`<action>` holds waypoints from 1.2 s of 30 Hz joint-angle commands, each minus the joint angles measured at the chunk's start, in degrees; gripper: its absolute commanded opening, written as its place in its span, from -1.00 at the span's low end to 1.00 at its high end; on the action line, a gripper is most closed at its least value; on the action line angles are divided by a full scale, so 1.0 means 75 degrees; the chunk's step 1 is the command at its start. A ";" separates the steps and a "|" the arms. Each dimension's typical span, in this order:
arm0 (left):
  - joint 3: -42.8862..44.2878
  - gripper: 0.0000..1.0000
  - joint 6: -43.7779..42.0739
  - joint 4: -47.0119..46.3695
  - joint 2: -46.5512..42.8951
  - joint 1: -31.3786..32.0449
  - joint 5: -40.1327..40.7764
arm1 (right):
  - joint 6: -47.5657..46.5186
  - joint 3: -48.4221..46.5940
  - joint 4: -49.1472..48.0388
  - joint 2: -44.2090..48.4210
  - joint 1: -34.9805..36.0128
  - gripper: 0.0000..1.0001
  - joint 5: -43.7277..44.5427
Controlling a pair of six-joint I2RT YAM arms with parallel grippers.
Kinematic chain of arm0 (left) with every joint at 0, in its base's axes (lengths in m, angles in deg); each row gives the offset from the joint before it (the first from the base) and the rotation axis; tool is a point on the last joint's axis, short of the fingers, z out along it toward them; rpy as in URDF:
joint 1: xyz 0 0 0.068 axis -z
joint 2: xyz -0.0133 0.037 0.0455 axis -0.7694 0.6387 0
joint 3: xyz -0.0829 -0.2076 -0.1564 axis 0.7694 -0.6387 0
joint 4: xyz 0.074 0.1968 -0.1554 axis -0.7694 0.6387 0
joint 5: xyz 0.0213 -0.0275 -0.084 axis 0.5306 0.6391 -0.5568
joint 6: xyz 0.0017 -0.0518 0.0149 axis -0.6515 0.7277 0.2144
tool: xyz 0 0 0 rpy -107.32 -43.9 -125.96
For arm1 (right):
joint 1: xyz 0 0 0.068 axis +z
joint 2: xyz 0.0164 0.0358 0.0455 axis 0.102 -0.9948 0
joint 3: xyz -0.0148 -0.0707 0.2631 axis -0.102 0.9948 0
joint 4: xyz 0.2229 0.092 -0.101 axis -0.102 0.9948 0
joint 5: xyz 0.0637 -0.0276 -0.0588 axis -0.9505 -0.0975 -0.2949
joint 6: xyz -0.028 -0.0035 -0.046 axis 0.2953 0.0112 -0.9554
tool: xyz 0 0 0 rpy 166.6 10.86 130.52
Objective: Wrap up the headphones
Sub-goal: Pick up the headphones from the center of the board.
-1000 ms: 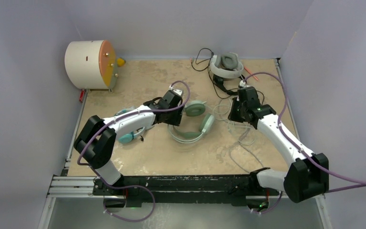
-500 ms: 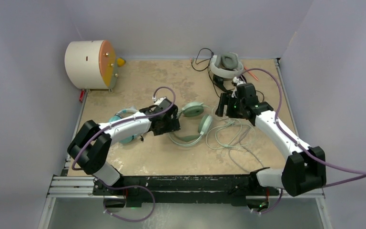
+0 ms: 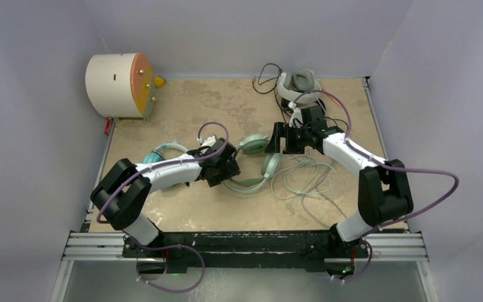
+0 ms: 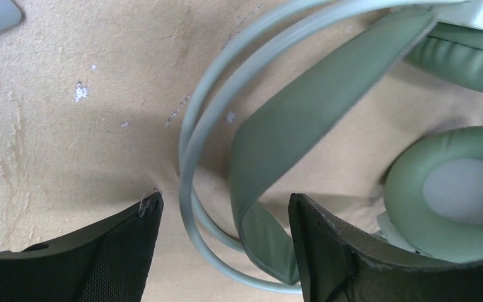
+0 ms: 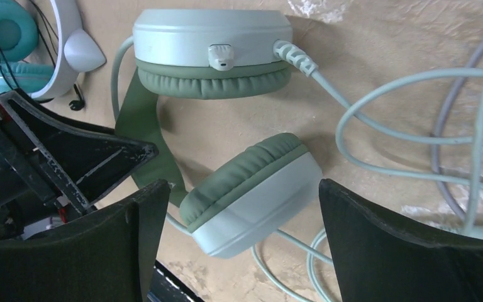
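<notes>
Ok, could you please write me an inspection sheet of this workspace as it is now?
Surface: tan table top, worn and patchy.
Job's things: mint-green headphones at centre; teal headphones beside the left arm; white-and-grey headphones at the far edge.
Clutter: cream drum with orange face, far left corner.
Grippers: left gripper open, jaws astride the mint headband; right gripper open over an ear cup.
Cables: mint cable in loose loops, unwrapped; black cable by the white-and-grey set.
Surroundings: grey walls on three sides.
</notes>
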 commanded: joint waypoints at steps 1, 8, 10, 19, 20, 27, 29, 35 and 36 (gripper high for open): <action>0.0265 0.41 0.0332 0.0121 0.0203 -0.0023 0.0412 | 0.0069 -0.0192 -0.0262 -0.0387 0.0022 0.79 -0.0673; 0.0422 0.30 0.0735 0.0807 0.0329 -0.0035 0.0697 | 0.0607 0.0077 -0.0344 -0.0729 -0.0139 0.37 -0.0784; 0.0428 0.29 0.0749 0.0808 0.0318 -0.0036 0.0698 | 0.0694 0.0184 -0.0487 -0.0755 -0.0204 0.26 -0.0976; 0.0813 0.25 0.0716 0.1295 0.0475 -0.0124 0.0973 | 0.0554 0.0451 -0.0621 -0.0638 -0.0275 0.15 -0.1087; 0.0869 0.22 0.0703 0.1350 0.0503 -0.0138 0.0997 | 0.0543 0.0464 -0.0623 -0.0630 -0.0276 0.15 -0.1071; 0.1113 -0.43 0.0740 0.1519 0.0737 -0.0132 0.1173 | 0.0465 0.0507 -0.0783 -0.0571 -0.0281 0.14 -0.1025; 0.1174 -0.78 0.0627 0.1517 0.0755 -0.0136 0.1308 | 0.0396 0.0533 -0.0799 -0.0405 -0.0270 0.15 -0.0845; 0.1647 -1.00 -0.0256 0.1861 0.0543 -0.0130 0.2046 | -0.0011 0.0702 -0.0502 0.0631 -0.0271 0.23 -0.0554; 0.1634 -1.00 -0.0476 0.1771 0.0415 -0.0129 0.2089 | -0.0078 0.0717 -0.0449 0.0791 -0.0265 0.24 -0.0497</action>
